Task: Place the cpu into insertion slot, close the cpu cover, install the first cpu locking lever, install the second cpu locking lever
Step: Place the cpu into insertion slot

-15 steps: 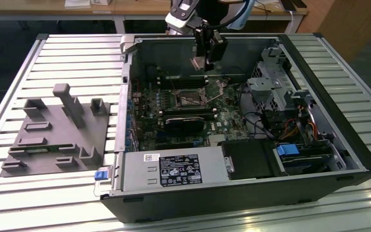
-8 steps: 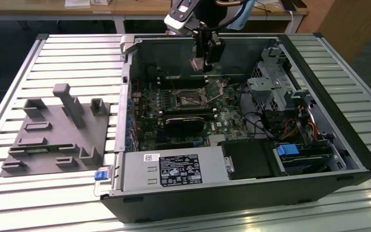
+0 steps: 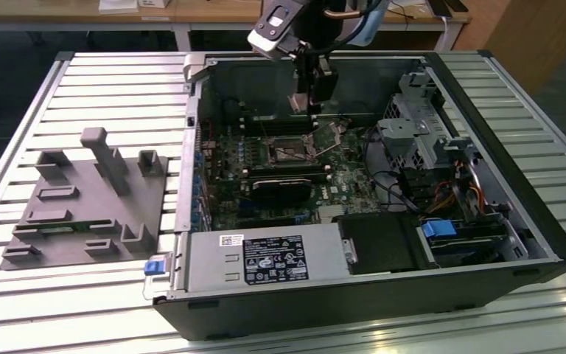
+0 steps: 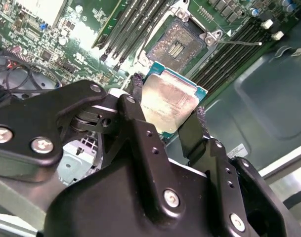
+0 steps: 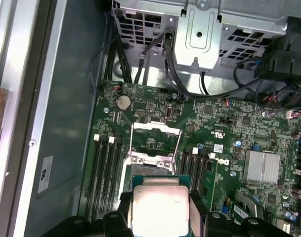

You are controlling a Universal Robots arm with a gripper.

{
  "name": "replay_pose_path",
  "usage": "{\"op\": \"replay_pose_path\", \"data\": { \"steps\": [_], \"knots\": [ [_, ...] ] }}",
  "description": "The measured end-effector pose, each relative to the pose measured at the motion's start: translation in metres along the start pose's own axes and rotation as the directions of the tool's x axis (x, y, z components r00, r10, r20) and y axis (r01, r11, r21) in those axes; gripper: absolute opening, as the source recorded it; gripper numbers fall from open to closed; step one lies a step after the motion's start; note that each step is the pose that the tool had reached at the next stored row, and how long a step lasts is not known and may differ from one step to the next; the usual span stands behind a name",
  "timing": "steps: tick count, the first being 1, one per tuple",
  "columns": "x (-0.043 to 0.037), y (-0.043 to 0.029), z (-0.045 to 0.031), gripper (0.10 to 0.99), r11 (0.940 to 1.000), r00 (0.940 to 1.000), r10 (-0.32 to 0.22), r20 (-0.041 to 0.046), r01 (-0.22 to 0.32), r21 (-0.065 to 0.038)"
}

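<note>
Holding cpu (image 4: 171, 101) pinched in gripper (image 4: 167, 100) jaws, near insertion slot (image 4: 182, 43), not touching; step 1; seating needs square alignment.

Gripper (image 4: 167, 101): black linkage body; its two fingers (image 4: 193, 131) are clamping the cpu on opposite edges.
Cpu (image 4: 171, 102): its silver-grey top is facing the camera; it is being held tilted, clear of the board.
Insertion slot (image 4: 177, 42): it is lying uncovered on the green circuit board (image 4: 56, 44), its contact field showing, just beyond the cpu.
Memory slots (image 4: 135, 22): long black rows are running along both sides of the insertion slot.
Metal rod (image 4: 239, 43): it is projecting sideways from the slot's corner.
</note>
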State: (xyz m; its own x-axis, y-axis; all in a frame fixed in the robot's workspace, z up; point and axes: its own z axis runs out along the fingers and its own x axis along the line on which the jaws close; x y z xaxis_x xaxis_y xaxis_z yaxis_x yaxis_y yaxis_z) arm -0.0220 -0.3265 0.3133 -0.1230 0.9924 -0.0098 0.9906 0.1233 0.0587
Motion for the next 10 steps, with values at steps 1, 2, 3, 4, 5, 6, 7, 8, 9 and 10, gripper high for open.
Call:
{"op": "replay_pose_path", "data": {
  "steps": [1, 2, 3, 4, 5, 6, 7, 8, 9, 10],
  "knots": [
    [0.0, -0.0001, 0.0012, 0.541, 1.0, 1.0, 0.0, 0.0021, 0.0, 0.0],
    [0.0, -0.0002, 0.0027, 0.541, 1.0, 1.0, 0.001, 0.0042, -0.001, 0.001],
    [0.0001, -0.0002, 0.0037, 0.541, 1.0, 1.0, 0.001, 0.0058, -0.001, 0.003],
    [0.0002, -0.0003, 0.005, 0.541, 1.0, 1.0, 0.002, 0.0071, -0.002, 0.005],
    [0.0005, -0.0005, 0.0066, 0.541, 1.0, 1.0, 0.002, 0.0083, -0.002, 0.006],
    [0.0011, -0.0005, 0.0085, 0.541, 1.0, 1.0, 0.004, 0.0088, -0.004, 0.007],
    [0.0021, -0.0006, 0.0102, 0.541, 0.9999, 0.9999, 0.008, 0.0091, -0.008, 0.007],
    [0.0026, -0.001, 0.0115, 0.541, 0.9999, 0.9998, 0.015, 0.0093, -0.015, 0.007],
    [0.0031, -0.0013, 0.0127, 0.541, 0.9997, 0.9997, 0.022, 0.0097, -0.022, 0.007],
    [0.0037, -0.0013, 0.0138, 0.541, 0.9996, 0.9995, 0.028, 0.0101, -0.028, 0.007]
  ]
}}
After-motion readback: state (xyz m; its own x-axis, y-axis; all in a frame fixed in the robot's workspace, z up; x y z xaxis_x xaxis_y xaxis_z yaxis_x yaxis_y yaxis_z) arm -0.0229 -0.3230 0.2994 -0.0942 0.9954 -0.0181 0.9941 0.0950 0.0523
